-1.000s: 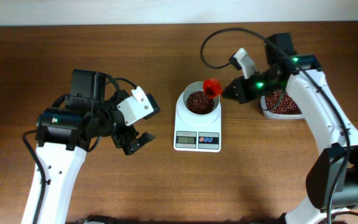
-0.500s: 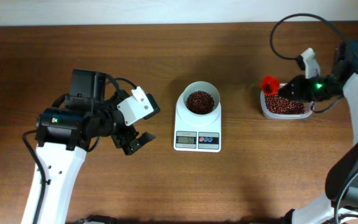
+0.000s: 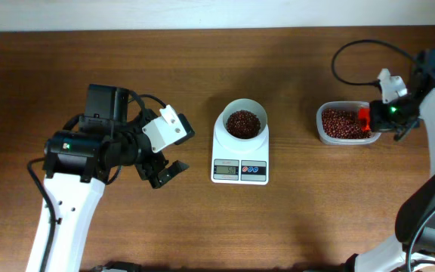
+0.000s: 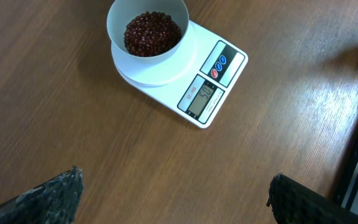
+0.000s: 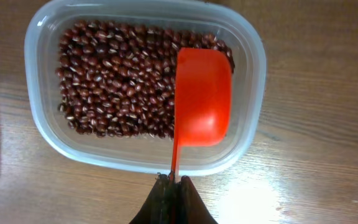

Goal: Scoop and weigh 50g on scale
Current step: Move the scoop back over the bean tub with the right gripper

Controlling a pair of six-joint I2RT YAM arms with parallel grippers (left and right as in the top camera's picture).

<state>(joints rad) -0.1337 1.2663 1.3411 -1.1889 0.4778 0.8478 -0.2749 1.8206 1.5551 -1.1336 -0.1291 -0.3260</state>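
At the right side of the desk (image 3: 316, 211), the right fingers (image 5: 173, 196) are pressed together on the thin handle of a red scoop (image 5: 202, 96). Its cup lies over the right end of a clear plastic tub (image 5: 253, 74) filled with red beans (image 5: 117, 81); contact between cup and beans cannot be confirmed. The left fingers (image 3: 166, 174) are spread wide and hold nothing, above bare wood well left of the scale (image 3: 240, 162). That scale sits at the desk's centre, apart from the tub to its right, display and buttons toward the front edge. A round white bowl (image 3: 242, 102) stands on its platform, partly filled with beans. The display digits appear to read 50.
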